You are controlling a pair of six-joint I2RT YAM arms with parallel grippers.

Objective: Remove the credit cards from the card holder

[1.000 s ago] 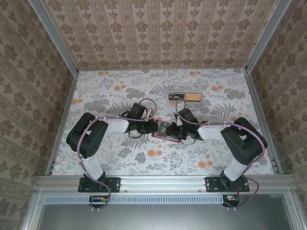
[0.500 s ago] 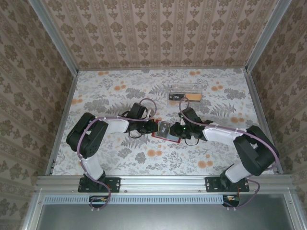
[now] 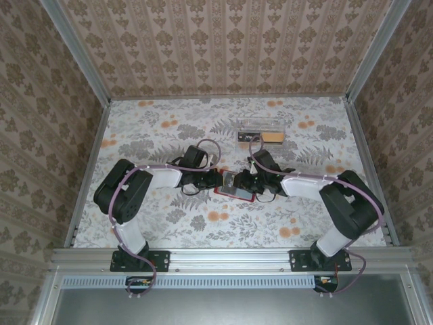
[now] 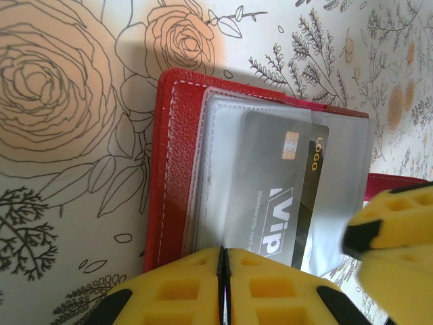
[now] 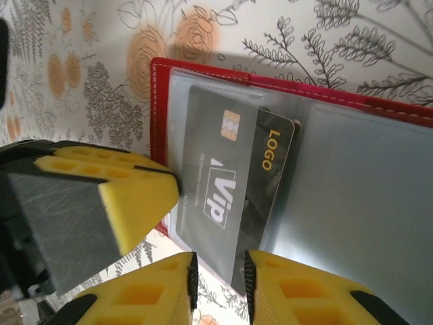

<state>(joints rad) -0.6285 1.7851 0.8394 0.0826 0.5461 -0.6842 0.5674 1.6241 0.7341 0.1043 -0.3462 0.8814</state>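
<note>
A: How many cards are showing?
B: One is sitting in the one card holder (image 4: 169, 176): a grey and black card (image 4: 312, 176).
A: And in the upper middle of the frame?
B: One clear box (image 3: 260, 125) is holding two flat pieces, one dark piece (image 3: 249, 136) and one tan piece (image 3: 272, 137).
A: Hands?
B: Two are showing: the left hand (image 4: 223, 257) and the right hand (image 5: 220, 267).

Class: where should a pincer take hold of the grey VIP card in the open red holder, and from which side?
Take the VIP card by its long edge facing the holder's middle, coming in level from that side, where the right pincer sits. It lies flat in the card holder; that edge looks the most exposed.
</note>
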